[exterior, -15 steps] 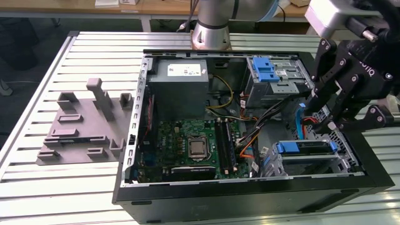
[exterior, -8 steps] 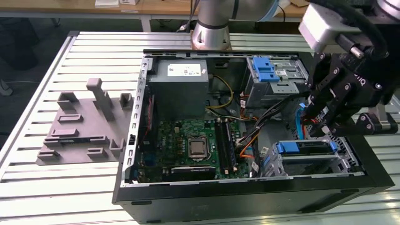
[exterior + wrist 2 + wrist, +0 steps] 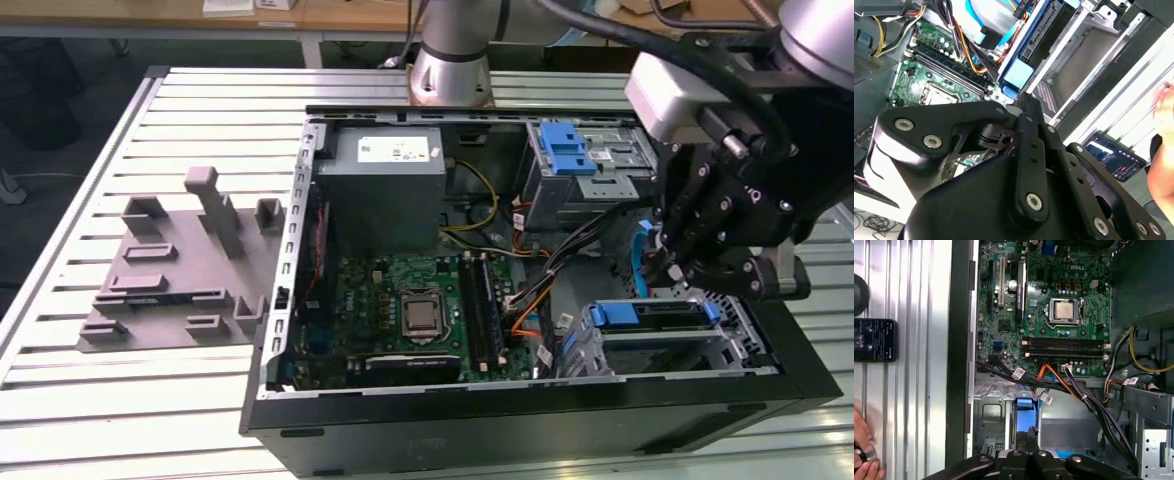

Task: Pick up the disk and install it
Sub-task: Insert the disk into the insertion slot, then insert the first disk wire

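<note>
The gripper (image 3: 1028, 439) hangs just beside the motherboard (image 3: 1054, 315), closed and empty above the disk (image 3: 1024, 412). The disk stands on edge in a grey drive cage (image 3: 1074, 422) beside the motherboard, its pale blue tab end facing the motherboard.

Person's hand (image 3: 863, 462) cut by edge, disk (image 3: 1024, 415) partly behind gripper (image 3: 1030, 436)
</note>
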`<state>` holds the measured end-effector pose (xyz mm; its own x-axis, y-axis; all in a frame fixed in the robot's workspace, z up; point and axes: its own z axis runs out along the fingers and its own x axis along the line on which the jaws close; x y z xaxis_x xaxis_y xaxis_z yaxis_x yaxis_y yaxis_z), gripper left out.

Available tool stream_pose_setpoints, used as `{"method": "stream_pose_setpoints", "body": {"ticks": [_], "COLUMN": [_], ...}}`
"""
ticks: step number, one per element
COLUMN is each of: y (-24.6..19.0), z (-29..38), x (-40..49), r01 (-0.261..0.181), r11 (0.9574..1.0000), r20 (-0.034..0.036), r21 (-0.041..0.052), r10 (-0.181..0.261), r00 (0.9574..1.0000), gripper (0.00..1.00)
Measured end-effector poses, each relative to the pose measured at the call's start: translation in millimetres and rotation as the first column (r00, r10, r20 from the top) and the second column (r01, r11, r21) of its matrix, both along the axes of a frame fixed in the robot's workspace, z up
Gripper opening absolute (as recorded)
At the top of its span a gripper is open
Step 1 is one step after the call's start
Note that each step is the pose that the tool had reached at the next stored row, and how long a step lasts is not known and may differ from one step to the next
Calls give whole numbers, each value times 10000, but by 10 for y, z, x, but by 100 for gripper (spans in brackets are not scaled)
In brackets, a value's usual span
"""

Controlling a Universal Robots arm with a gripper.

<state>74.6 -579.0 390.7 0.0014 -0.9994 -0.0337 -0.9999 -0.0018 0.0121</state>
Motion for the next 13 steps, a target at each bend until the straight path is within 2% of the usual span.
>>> {"method": "stream_pose_setpoints", "body": {"ticks": [10,13], "y": [0,0], "z": [-177,-189], "x": [0,0], "r01": [0,0], "r11": [10000,10000], "r20": [0,0], "r21": [0,0], "r10": [0,0], "r00": [10000,10000], "gripper": [11,11]}}
